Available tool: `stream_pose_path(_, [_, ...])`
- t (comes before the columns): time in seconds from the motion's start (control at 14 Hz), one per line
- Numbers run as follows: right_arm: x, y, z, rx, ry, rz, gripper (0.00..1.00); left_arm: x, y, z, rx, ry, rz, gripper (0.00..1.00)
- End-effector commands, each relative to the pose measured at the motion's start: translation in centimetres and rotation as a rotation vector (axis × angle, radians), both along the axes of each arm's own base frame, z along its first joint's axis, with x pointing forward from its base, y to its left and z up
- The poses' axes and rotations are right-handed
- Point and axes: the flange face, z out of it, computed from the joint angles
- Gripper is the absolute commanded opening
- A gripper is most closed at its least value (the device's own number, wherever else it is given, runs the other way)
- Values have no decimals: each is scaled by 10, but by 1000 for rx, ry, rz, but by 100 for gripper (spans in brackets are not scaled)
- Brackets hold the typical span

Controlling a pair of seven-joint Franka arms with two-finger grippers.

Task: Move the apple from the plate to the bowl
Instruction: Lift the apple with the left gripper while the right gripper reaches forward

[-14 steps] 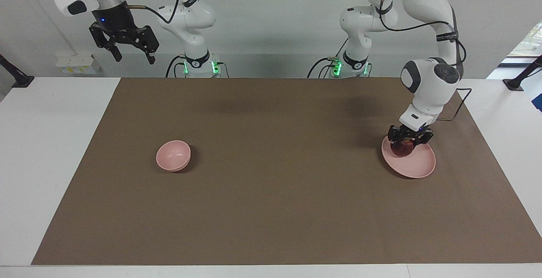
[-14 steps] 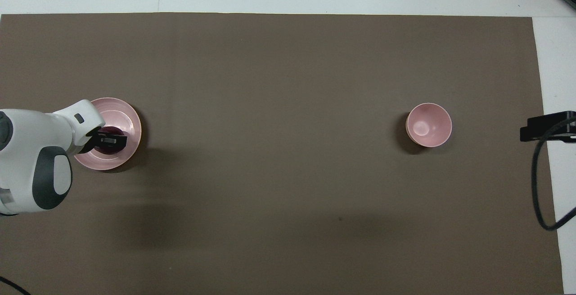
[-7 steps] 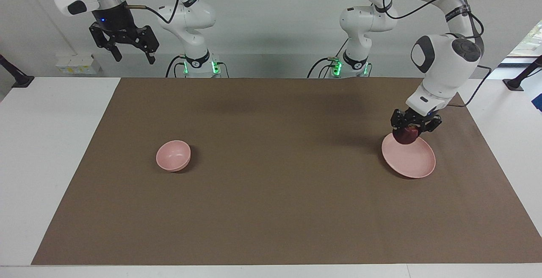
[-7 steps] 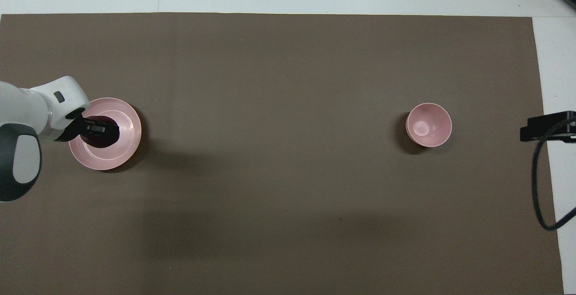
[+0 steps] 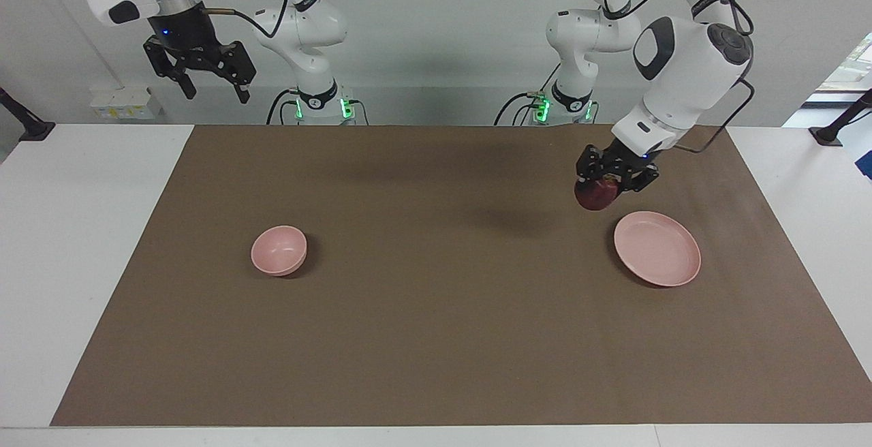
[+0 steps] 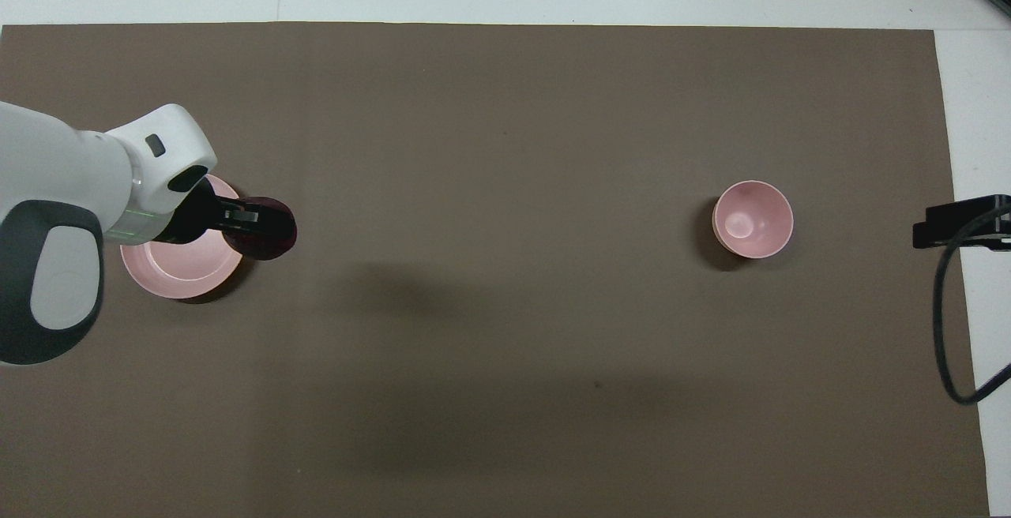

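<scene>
My left gripper (image 5: 608,181) is shut on the dark red apple (image 5: 595,195) and holds it in the air over the brown mat, beside the plate's rim; it shows in the overhead view (image 6: 251,222) with the apple (image 6: 268,238) under it. The pale pink plate (image 5: 657,248) lies bare toward the left arm's end of the table, also in the overhead view (image 6: 178,269). The small pink bowl (image 5: 279,250) stands toward the right arm's end, also seen from overhead (image 6: 753,219). My right gripper (image 5: 208,78) waits open, high above the table's edge.
A brown mat (image 5: 436,297) covers most of the white table. A black cable and mount (image 6: 960,265) show at the right arm's end in the overhead view.
My left gripper has lifted the apple off the plate, raised it and carried it toward the bowl's end, past the plate's rim. The right arm has not moved.
</scene>
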Motion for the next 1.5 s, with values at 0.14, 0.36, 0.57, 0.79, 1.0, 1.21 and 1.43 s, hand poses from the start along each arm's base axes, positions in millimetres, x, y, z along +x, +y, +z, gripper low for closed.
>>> stream_pose_path(0.14, [-5,5,5,6,-11,39,100,-7,-40,12,-204,68,88,0])
stream_pose_path(0.36, [-5,14,-22,91,40,31,100,-9,-55,15,-312,79,123,0])
stream_pose_path(0.57, [6,19,-75,118,49,5,100,-12,-71,20,-404,78,151,0])
stream_pose_path(0.79, [22,47,-124,217,55,-104,100,-14,-83,27,-489,69,188,0])
stream_pose_path(1.0, [29,110,-144,309,111,-323,100,-17,-91,31,-552,54,229,0])
stream_pose_path(1.21, [35,152,-165,430,203,-569,100,-17,-91,32,-617,55,277,0])
stream_pose_path(1.43, [49,169,-161,633,282,-886,100,-21,-106,35,-651,18,306,0])
